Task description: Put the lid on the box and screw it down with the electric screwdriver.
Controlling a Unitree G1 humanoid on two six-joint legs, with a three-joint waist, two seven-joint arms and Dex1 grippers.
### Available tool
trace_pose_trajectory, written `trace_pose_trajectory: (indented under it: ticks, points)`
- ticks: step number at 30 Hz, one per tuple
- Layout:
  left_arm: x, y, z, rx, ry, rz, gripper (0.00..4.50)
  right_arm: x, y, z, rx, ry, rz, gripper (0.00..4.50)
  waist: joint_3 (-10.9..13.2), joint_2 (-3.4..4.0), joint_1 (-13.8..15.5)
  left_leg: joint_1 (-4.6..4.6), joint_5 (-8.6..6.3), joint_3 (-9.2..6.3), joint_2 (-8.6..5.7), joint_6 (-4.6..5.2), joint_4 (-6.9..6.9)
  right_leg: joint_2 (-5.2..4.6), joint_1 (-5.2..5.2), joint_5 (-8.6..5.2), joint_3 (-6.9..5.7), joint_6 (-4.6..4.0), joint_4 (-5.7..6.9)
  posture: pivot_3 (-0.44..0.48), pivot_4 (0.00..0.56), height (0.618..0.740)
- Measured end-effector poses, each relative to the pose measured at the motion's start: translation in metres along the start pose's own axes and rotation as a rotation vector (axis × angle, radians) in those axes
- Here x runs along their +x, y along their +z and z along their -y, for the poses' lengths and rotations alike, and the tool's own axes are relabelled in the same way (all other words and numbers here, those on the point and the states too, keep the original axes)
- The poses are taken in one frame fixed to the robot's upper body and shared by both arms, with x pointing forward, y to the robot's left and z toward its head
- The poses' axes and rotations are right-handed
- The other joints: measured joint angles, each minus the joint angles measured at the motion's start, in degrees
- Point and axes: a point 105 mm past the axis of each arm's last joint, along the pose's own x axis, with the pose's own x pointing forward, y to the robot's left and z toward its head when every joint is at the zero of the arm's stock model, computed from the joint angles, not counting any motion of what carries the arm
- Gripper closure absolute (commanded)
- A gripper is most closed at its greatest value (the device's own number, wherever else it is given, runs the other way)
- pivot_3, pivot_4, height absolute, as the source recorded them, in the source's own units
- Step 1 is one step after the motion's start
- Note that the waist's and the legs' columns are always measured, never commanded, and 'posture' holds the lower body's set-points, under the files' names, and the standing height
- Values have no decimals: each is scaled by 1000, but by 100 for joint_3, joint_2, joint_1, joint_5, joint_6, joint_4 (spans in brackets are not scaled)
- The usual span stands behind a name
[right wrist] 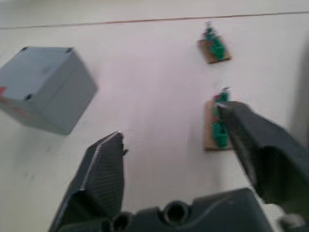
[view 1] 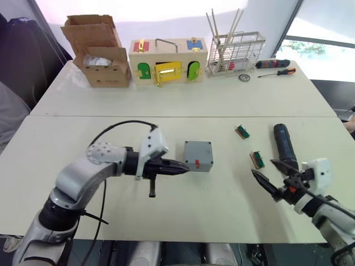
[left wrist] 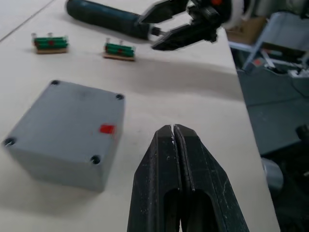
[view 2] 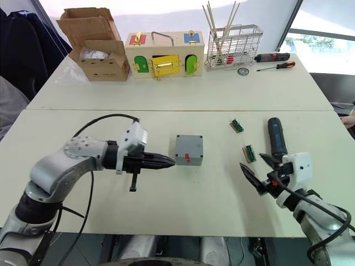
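The left gripper has its two fingers pressed together, with no gap between them and nothing held. Its tip points at the left side of the box and lies just beside it; I cannot tell if it touches. The box stands on the table, in the middle of the near half. The lid sits on top of the box with a screw hole in each corner, and a small red mark is on the side toward the left gripper.

The right gripper is wide open and holds nothing. It hovers over the table at the right, and one finger reaches close to the near end of the electric screwdriver. The screwdriver lies flat on the table, well apart from the box. Two small green parts and lie between the box and the screwdriver.
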Motion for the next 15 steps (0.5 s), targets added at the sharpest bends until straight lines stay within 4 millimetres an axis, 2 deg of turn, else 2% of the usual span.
trace_pose_trajectory:
  ticks: [3,8,10,11,15]
  points:
    - [6,-2,-3,22,0,-9,4500,9,0,7,36,-19,1,336,1,0,14,-2,0,0,0,0,-7,0,-4,-1,0,0,-1,0,150,734]
    - [11,-6,-8,23,19,-11,4500,21,-11,13,143,-33,-22,336,1,0,15,-6,0,0,-2,1,-3,-3,-4,0,0,1,-4,0,150,734]
    - [12,-5,-8,21,30,0,4500,24,-14,17,171,-37,-33,948,1,0,15,-5,0,0,-2,1,-2,-2,-3,0,0,1,-3,0,150,734]
    - [14,-4,-8,17,34,8,4500,26,-16,19,179,-42,-36,1066,1,0,15,-4,0,0,-2,1,-2,-2,-3,0,0,1,-2,0,150,734]
    - [16,-8,-8,-11,49,20,4500,31,-15,22,177,-49,-35,1066,1,2,8,-6,0,-1,0,1,-5,0,-8,0,0,1,-1,0,150,734]
